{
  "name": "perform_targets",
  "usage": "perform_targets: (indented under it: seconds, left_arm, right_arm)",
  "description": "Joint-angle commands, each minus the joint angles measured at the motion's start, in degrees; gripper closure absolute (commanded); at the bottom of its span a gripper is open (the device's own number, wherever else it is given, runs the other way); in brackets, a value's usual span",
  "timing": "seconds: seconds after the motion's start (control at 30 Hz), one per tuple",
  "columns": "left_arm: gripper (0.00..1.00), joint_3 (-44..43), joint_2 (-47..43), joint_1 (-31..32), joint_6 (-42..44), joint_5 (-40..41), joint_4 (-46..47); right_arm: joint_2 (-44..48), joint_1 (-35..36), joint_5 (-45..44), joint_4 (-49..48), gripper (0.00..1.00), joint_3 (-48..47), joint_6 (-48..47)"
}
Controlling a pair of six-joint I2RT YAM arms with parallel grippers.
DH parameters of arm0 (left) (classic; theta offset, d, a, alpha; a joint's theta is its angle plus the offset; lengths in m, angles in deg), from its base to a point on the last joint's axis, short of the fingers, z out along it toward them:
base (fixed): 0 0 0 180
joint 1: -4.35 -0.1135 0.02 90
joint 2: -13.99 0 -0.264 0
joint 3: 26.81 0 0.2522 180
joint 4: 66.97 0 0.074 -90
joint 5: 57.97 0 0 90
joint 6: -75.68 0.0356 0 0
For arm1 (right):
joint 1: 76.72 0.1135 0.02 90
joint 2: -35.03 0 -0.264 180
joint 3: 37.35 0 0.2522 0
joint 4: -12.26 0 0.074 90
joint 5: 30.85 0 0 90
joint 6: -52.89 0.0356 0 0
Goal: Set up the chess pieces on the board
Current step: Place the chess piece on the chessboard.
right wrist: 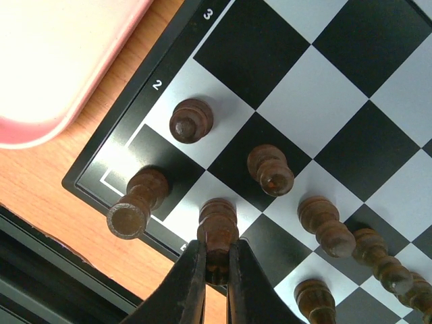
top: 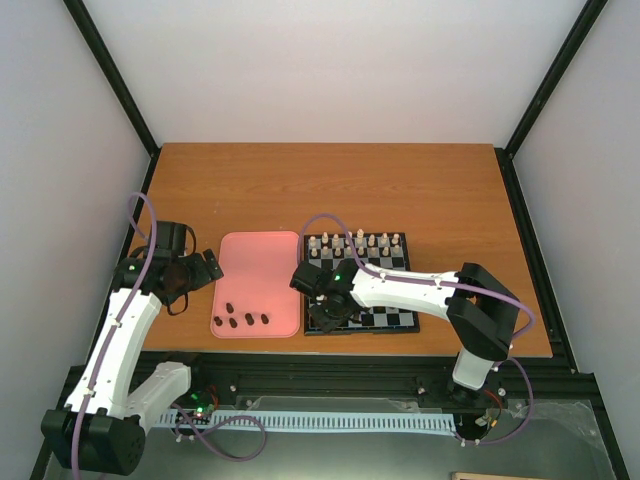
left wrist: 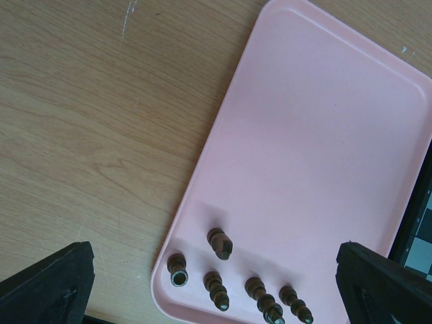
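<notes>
Five dark brown chess pieces (left wrist: 221, 244) lie along the near edge of the pink tray (left wrist: 324, 135), which sits just left of the board (right wrist: 128, 116). Right gripper (right wrist: 215, 255): fingers clamped on a dark piece (right wrist: 217, 217) standing on the nearest rank, one square right of the corner piece (right wrist: 138, 199). Judged step: seating this piece. The next move calls for parting the fingers and lifting straight up, since neighbours stand close. Left gripper (left wrist: 214, 260): fingers wide apart, hovering beside the tray's left edge, holding nothing. Cream-white pieces (top: 355, 243) occupy the far ranks. Surface (top: 300, 190) is brown wood-grain; plain white walls (top: 350, 70) and black frame posts (top: 115, 75) enclose it.
</notes>
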Motion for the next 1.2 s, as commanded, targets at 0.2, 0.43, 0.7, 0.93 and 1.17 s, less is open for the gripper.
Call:
perform_targets:
  seconds: [0.2,0.43,0.7,0.93,1.17]
  left_arm:
    - [0.00,0.11,-0.24,-0.40,0.14,0.10,1.05]
    - [0.00,0.05,-0.47,-0.39,0.14,0.07,0.89]
    - [0.00,0.01,-0.74,-0.43,-0.03,0.07,0.82]
    - [0.00,0.18,-1.00,-0.36,-0.25,-0.02,0.87]
    - [0.00,-0.36,-1.01,-0.37,-0.75,-0.19,0.87]
  right_arm:
    - [1.14,0.77,0.70,0.78,0.93,0.22,1.56]
    - [1.63,0.90,-0.24,1.42,0.79,0.11,1.80]
    - [3.58,0.94,-2.28,3.03,0.77,-1.40,2.40]
    - [4.60,0.91,-2.85,6.47,0.71,-8.02,0.80]
    - [-1.45,2.08,-0.39,5.17,0.60,-18.31,-4.26]
